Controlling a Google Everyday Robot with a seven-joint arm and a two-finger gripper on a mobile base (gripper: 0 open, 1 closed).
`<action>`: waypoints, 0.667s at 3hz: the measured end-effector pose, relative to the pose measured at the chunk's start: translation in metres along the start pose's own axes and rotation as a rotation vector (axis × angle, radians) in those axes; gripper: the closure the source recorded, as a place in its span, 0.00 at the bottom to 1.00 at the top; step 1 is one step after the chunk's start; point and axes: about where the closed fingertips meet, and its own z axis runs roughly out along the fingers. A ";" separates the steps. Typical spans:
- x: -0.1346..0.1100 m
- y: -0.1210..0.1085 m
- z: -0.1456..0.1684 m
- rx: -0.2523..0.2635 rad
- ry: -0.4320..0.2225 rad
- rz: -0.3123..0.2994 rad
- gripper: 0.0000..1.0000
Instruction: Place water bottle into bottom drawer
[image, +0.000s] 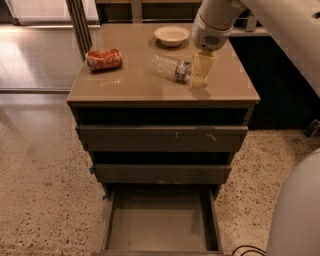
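- The gripper (201, 70) hangs over the right part of the cabinet top (130, 85), its tip down close to the surface. I cannot tell how wide it stands.
- Just to its left lies the water bottle (170, 67), on its side, cap end toward the gripper. They are very near each other, and whether they touch is unclear. It does not look gripped.
- Behind and to the left of the gripper sits a small bowl (172, 35). Far to its left lies a crushed red can (104, 59).
- Well below the gripper, the bottom drawer (160, 227) is pulled out, with nothing in it.
- Judged so: the drawer is ready, while grasping, lifting and lowering the bottle into it remain.
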 end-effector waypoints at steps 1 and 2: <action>0.000 0.000 0.000 0.000 0.000 0.000 0.00; -0.003 -0.012 0.013 0.011 -0.021 0.015 0.00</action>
